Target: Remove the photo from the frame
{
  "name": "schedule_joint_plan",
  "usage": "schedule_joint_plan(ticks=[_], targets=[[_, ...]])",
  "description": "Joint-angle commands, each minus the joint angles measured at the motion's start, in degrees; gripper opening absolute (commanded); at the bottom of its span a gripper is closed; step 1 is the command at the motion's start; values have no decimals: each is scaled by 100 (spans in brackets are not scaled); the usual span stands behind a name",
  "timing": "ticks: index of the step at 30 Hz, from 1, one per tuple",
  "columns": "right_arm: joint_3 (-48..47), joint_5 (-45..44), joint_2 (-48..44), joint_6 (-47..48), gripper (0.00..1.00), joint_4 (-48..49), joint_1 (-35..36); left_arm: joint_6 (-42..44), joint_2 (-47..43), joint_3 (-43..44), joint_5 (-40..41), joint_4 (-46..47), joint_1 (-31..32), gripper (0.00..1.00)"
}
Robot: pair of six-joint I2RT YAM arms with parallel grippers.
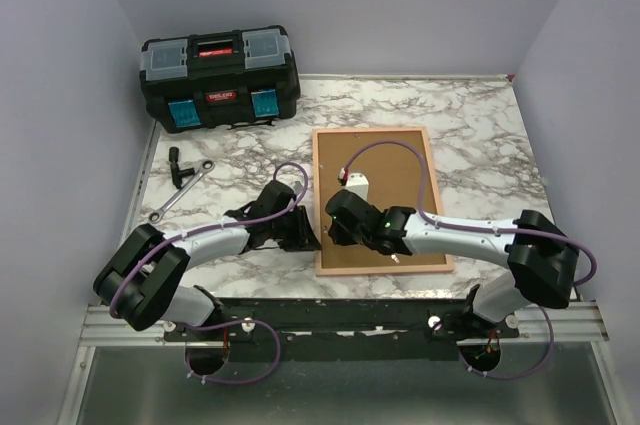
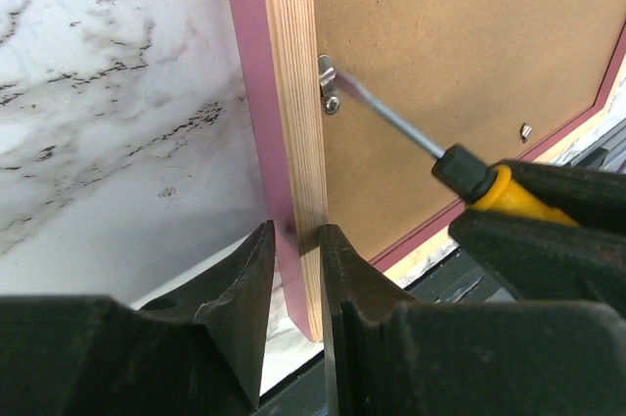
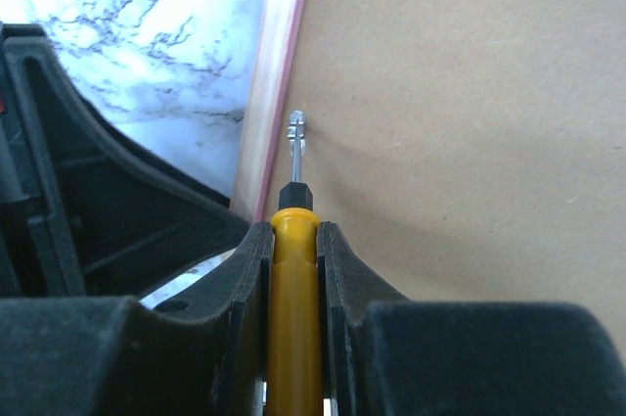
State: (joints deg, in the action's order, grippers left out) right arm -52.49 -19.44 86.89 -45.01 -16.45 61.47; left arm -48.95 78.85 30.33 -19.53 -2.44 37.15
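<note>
One marble bench (image 1: 470, 135) carries everything. The frame (image 2: 289, 93) lies face down, right of centre, its near side close to the bench's near edge. The brown backing board (image 1: 390, 160) sits in it and covers the photo, which shows in no view; I judge it is underneath. The task looks early: the board is not lifted and nothing is out. A black toolbox (image 1: 220, 78) stands at the far-left corner, well apart from the work.

The left gripper (image 2: 296, 240) has its jaws nearly closed, pinching the frame's left rail near the near-left corner and apparently steadying it. The right gripper (image 3: 295, 240) is clamped tight on the yellow handle of a screwdriver (image 2: 494, 186). A wrench (image 1: 182, 192) lies by the left edge. The screwdriver tip rests against a small metal tab (image 2: 329, 83) on the left rail; a second tab (image 2: 525, 130) shows on another rail. At least these need turning aside before the board lifts.

Open marble lies beyond the frame toward the far and right edges. Room is tight at the near edge, where both arms crowd.
</note>
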Motion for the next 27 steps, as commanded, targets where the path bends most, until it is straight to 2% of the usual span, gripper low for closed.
schedule_joint_plan(ticks=[1, 5, 9, 13, 15, 17, 20, 23, 27], targets=[[-155, -668, -24, 14, 1, -72, -47, 237, 123, -103, 492, -456, 25, 25], [-90, -291, -250, 125, 1, 56, -47, 281, 77, -44, 459, -478, 25, 26], [-16, -253, -436, 220, 1, 169, -125, 380, -92, 93, 412, -582, 26, 30], [43, 714, -364, 590, 1, 594, -836, 703, -205, 549, 214, -859, -6, 38], [18, 905, -310, 776, 1, 752, -1124, 817, -275, 739, 161, -979, -27, 44], [-102, 1071, -156, 931, 1, 810, -1460, 884, -295, 861, 144, -1062, -27, 50], [-356, 1404, 235, 1120, 1, 898, -1962, 913, -177, 946, 172, -1040, -58, 52], [-718, 1221, 692, 1460, 1, 968, -2011, 887, 92, 1099, 146, -1102, -184, 53], [-1387, 1242, 1449, 1732, 1, 879, -2012, 1144, 802, 1715, -94, -1676, -451, 53]])
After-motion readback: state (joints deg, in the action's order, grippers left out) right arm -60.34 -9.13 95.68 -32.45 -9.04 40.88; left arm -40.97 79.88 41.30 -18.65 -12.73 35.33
